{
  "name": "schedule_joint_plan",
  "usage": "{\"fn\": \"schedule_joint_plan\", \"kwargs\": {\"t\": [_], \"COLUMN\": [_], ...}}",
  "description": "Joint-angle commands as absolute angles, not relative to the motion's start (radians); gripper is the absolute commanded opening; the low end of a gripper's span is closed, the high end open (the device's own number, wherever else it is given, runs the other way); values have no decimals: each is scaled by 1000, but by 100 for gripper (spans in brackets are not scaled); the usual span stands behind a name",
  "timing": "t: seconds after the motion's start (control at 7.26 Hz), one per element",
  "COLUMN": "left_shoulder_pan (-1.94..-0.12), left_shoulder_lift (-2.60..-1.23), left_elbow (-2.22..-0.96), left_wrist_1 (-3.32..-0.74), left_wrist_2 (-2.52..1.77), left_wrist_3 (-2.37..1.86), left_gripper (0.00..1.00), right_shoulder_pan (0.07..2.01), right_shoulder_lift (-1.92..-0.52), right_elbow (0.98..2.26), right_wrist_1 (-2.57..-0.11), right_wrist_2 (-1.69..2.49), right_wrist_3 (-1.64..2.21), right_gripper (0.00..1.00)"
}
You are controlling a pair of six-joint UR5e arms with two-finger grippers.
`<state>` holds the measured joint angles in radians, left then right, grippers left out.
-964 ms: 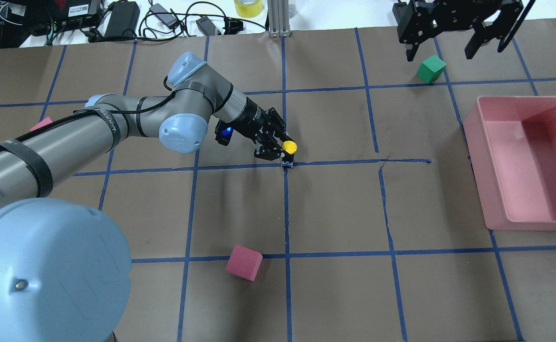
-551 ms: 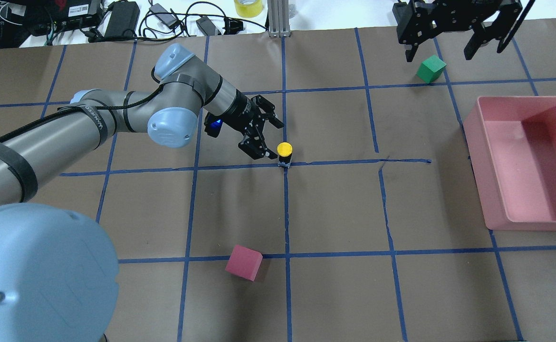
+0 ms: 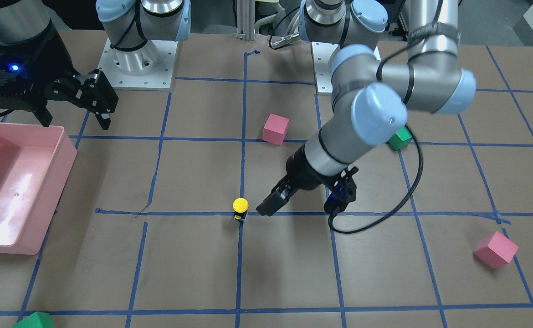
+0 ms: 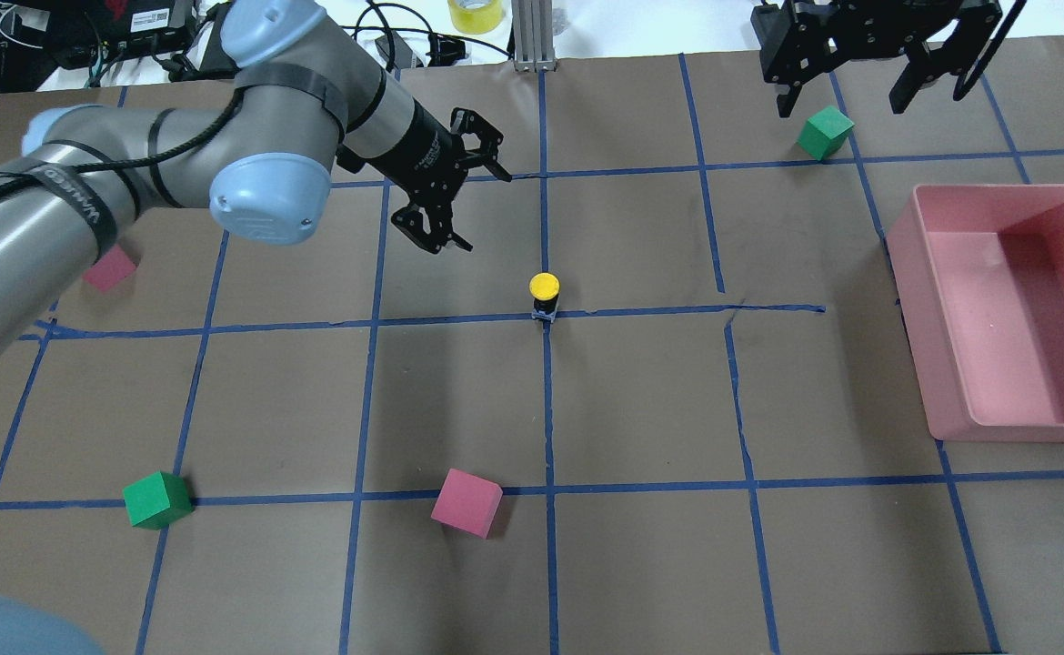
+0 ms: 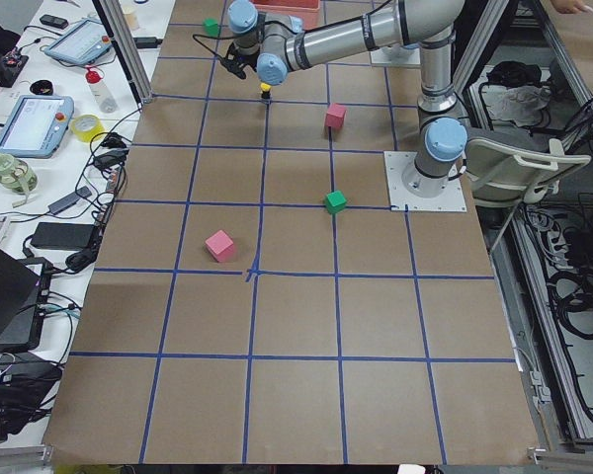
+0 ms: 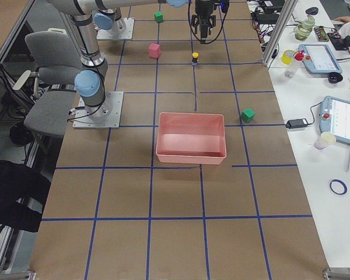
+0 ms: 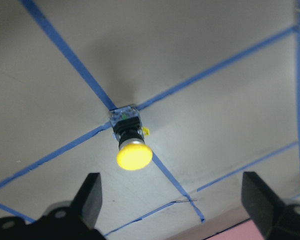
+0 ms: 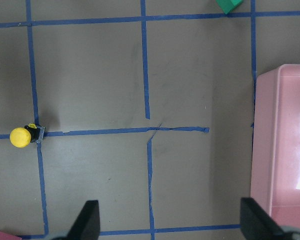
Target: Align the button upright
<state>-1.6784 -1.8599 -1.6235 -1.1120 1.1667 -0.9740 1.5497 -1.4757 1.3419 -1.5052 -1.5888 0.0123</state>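
The button (image 4: 545,293) stands upright on a blue tape crossing at mid-table, yellow cap on top, and nothing touches it. It also shows in the front view (image 3: 240,207), the left wrist view (image 7: 131,145) and the right wrist view (image 8: 22,136). My left gripper (image 4: 470,205) is open and empty. It hangs above the table, to the left of and behind the button, with its fingertips (image 7: 90,195) at the bottom of its own view. My right gripper (image 4: 841,102) is open and empty, high at the far right above a green cube (image 4: 825,132).
A pink bin (image 4: 914,273) stands at the right. A pink cube (image 4: 466,502) and a green cube (image 4: 157,499) lie near the front. Another pink cube (image 4: 109,270) lies at the left under my left arm. Cables and adapters line the far edge.
My left gripper was at the button's cap. It has drawn back a little to the left and risen. The button stays upright in the same spot. The right arm has not moved.
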Motion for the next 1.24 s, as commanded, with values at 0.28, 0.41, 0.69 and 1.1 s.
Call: {"fn": "schedule_joint_plan", "kwargs": {"t": [0.28, 0.41, 0.69, 1.1], "left_shoulder_pan": [-1649, -1625, -1623, -1615], "left_shoulder_lift": [-1636, -1603, -1531, -1532], "left_elbow": [-1620, -1620, -1620, -1519], "left_wrist_1": [-1273, -1325, -1391, -1616], "left_wrist_2": [1368, 1412, 1503, 1608], "left_wrist_3": [-273, -117, -2, 2], "left_gripper": [100, 100, 100, 100], "right_shoulder_pan": [1627, 1617, 1609, 1606], "right_shoulder_lift": [-1489, -1489, -1528, -1542], "right_elbow": [1331, 1344, 1336, 1345], "right_wrist_1": [-1503, -1505, -1520, -1559], "right_wrist_2": [-1597, -1603, -1606, -1598], "right_wrist_3": [0, 0, -17, -5], "right_gripper": [100, 100, 100, 100]}}
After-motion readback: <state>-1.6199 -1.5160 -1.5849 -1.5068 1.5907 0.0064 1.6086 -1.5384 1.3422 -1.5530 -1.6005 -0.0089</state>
